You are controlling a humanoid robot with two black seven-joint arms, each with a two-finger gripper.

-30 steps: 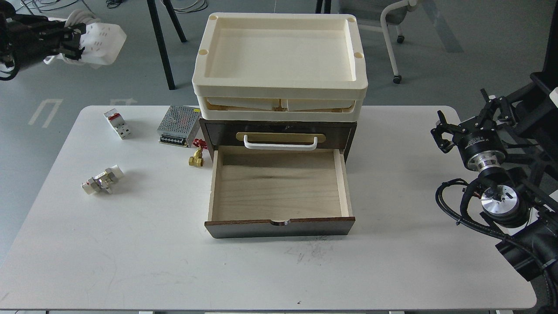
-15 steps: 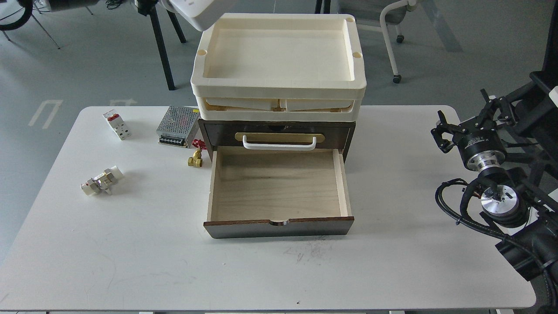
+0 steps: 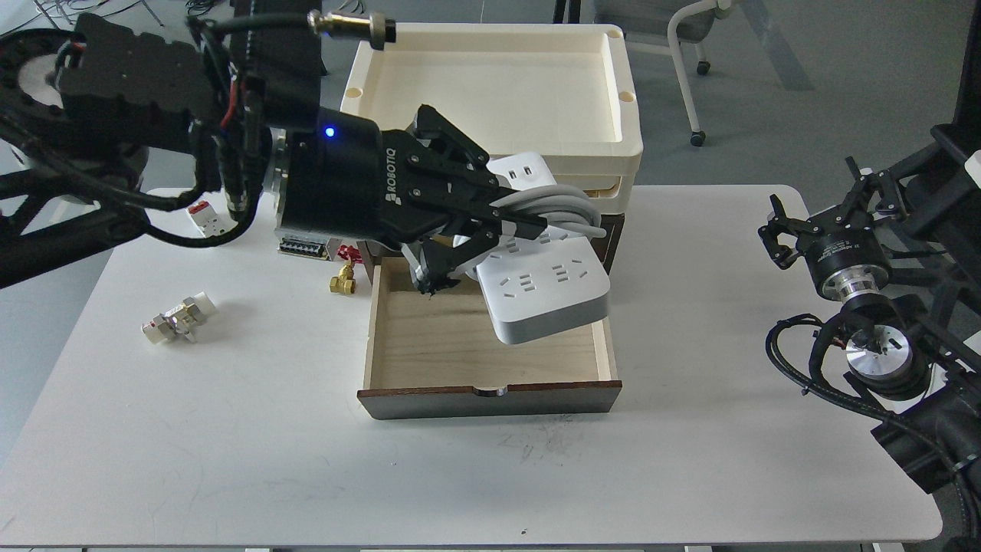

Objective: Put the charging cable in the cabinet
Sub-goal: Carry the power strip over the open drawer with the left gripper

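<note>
My left tool (image 3: 490, 230) has swung in from the far left, where half a second ago only a corner of its load showed at the top edge, and it now hangs over the open drawer, clamped on the white rectangular power strip with the thick white cord coiled round its middle (image 3: 546, 287). The fingers close across the coiled middle, and the strip tilts with its near end dipping toward the drawer's right half, above the light wood floor and, as far as I can tell, not touching it. The small dark brown wooden cabinet (image 3: 490, 399) has not shifted: its drawer stands pulled out toward me and holds nothing, and the stacked cream plastic trays (image 3: 490, 100) sit on top as before. So the carry looks nearly done; what remains, I judge, is to lower the strip, level it so it clears the right wall, and let go. My right tool (image 3: 789, 230) waits well apart at the right of the white bench (image 3: 230, 429), unmoved, its fingers spread and holding nothing.
</note>
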